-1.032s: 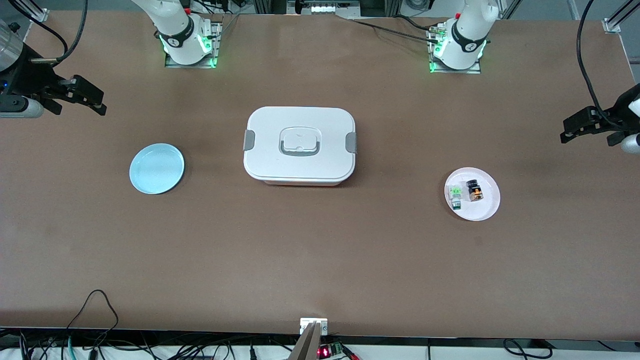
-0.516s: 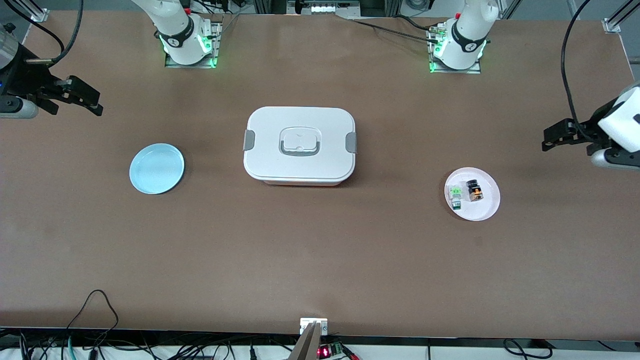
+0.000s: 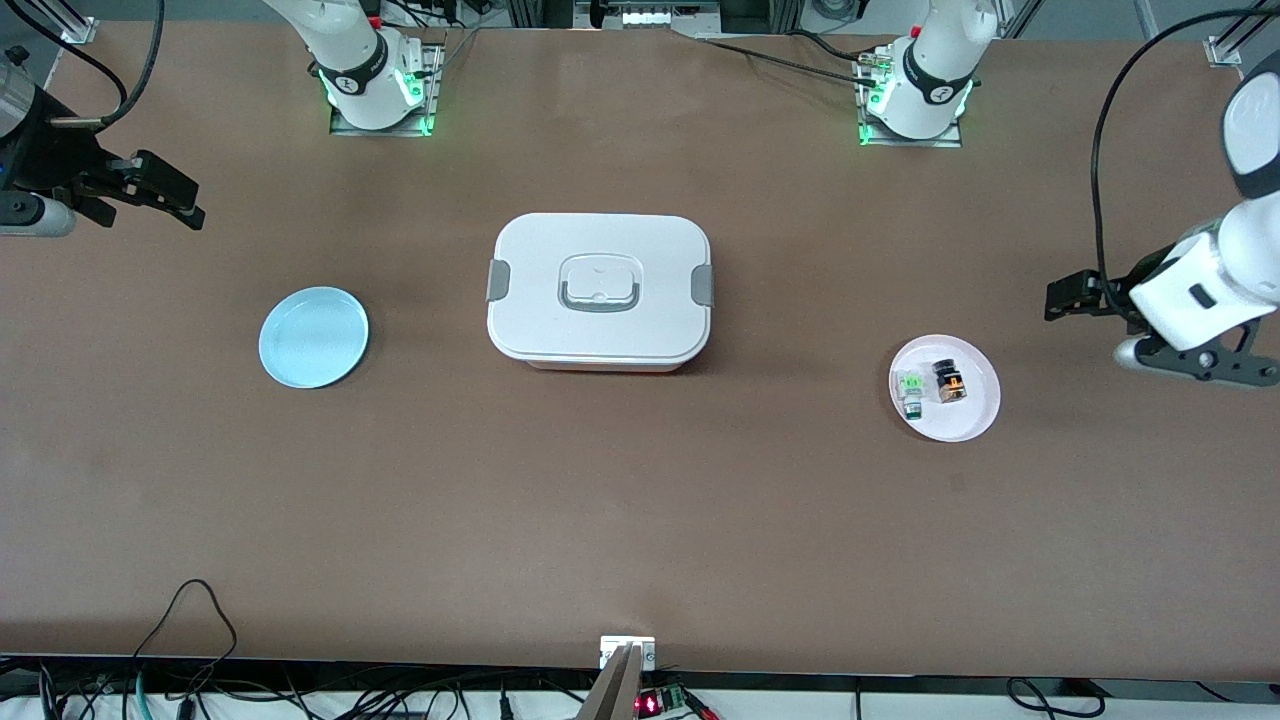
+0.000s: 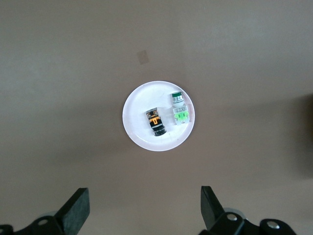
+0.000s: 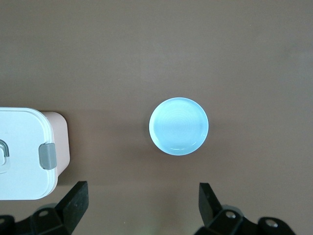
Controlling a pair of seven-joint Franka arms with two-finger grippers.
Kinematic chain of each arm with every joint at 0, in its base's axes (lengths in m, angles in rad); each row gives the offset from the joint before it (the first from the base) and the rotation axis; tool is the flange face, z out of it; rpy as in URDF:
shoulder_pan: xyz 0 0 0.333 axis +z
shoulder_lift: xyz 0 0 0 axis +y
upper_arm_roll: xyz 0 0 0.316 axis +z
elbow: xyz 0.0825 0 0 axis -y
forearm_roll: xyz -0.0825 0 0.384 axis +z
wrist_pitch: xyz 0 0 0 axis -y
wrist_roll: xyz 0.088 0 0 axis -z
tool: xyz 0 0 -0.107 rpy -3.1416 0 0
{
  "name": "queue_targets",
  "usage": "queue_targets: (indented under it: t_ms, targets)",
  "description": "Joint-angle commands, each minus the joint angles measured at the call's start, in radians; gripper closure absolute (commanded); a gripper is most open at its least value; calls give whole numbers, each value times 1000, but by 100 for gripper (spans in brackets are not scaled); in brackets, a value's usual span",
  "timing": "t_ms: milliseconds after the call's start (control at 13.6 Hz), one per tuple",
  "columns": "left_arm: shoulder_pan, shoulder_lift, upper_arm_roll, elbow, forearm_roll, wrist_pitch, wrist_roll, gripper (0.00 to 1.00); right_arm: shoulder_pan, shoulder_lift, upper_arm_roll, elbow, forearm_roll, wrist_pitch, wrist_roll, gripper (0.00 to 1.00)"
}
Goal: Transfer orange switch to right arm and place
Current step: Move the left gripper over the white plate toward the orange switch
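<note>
Counter [image 3: 640, 520]: brown and flat, carrying everything.
White plate [image 3: 975, 420]: near the left arm's end; it holds two small parts lying side by side.
Orange switch [image 3: 948, 381]: on the white plate, lying on its side, just beside the white-and-green part [image 3: 910, 391], apart from it or barely touching.
Handling: by its look a light, rigid plastic block, not fragile, but small and likely slick on its faces. I judge the best hold is across the two long black sides, fingers coming straight down, keeping clear of its neighbour.
Blue plate [image 3: 313, 337]: near the right arm's end, bare; probably where the switch is to be set.
White lidded box [image 3: 599, 290]: mid-counter, between the two plates, latched shut.
Left gripper [image 3: 1062, 298]: in the air over bare counter, off the white plate's edge toward the left arm's end; fingers [image 4: 76, 210] spread wide, holding nothing. The switch lies well apart from them, ahead in the left wrist view.
Right gripper [image 3: 180, 200]: waits over the counter's edge at the right arm's end, fingers [image 5: 74, 199] wide apart and empty.
</note>
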Motion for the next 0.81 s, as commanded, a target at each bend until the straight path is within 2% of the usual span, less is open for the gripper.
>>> queue_targets:
  t_ms: [0,442,590,737]
  targets:
    - [25,2,-2,-134,7,159,146,0,-8,0,3,21,-11,-23,5,0]
    - [50,17,-4,-418,-44,502,555,0,-5,-1,9,25,-13,-24,-11,0]
    - [53,45,-4,-468,-44,577,725,0,-5,-6,5,26,-8,-23,-8,0]
    - [55,76,-5,-511,-44,597,851,0,-6,-4,3,26,-5,-24,-8,0]
